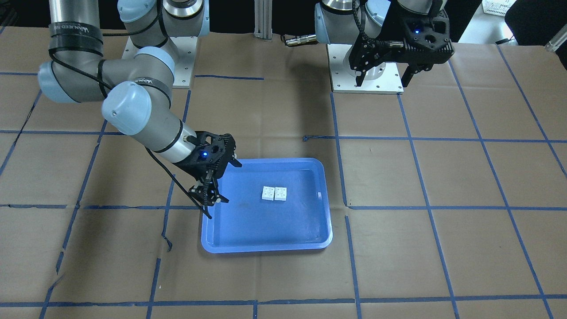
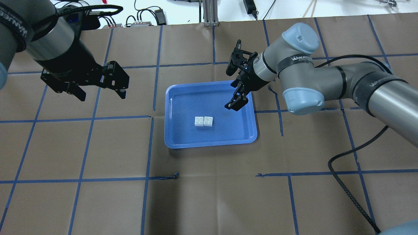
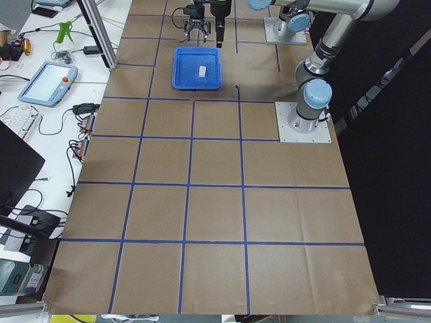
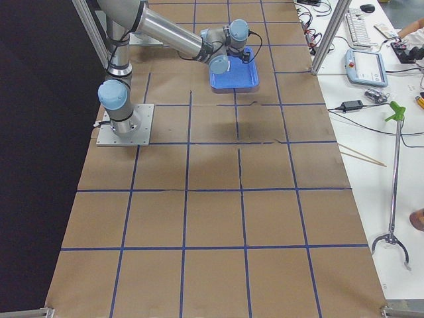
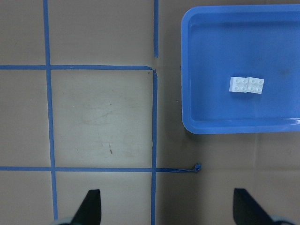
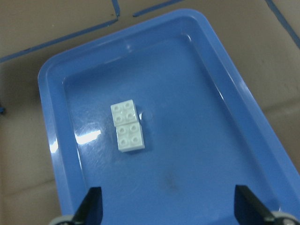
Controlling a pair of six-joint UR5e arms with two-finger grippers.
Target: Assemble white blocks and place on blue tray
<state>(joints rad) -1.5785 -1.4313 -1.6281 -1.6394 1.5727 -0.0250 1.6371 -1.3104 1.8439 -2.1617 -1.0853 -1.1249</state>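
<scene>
The 2 white blocks [image 2: 203,121] lie side by side, studs up and touching along 1 wall, on the floor of the blue tray [image 2: 228,130]. The tray sits on the table [image 2: 209,195] well in from every edge and corner in view, its long sides running along the far edge.

The right gripper [image 2: 235,103] hangs over the tray's right end, towards its far rim. It points down at the floor with its jaws wide and nothing between them. The left gripper [image 2: 102,94] hovers over bare table towards the left edge, well apart from the tray, jaws also wide and empty.

The blocks are probably very light, stiff and hard, with smooth walls that give the jaws little bite. The tray floor looks glossy, so a nudged block would likely skid rather than tip. The best hold seems to be across 2 opposite flat walls of 1 block, avoiding the shared wall, low enough to clear the studs. Whether the 2 are actually locked together cannot be told.
</scene>
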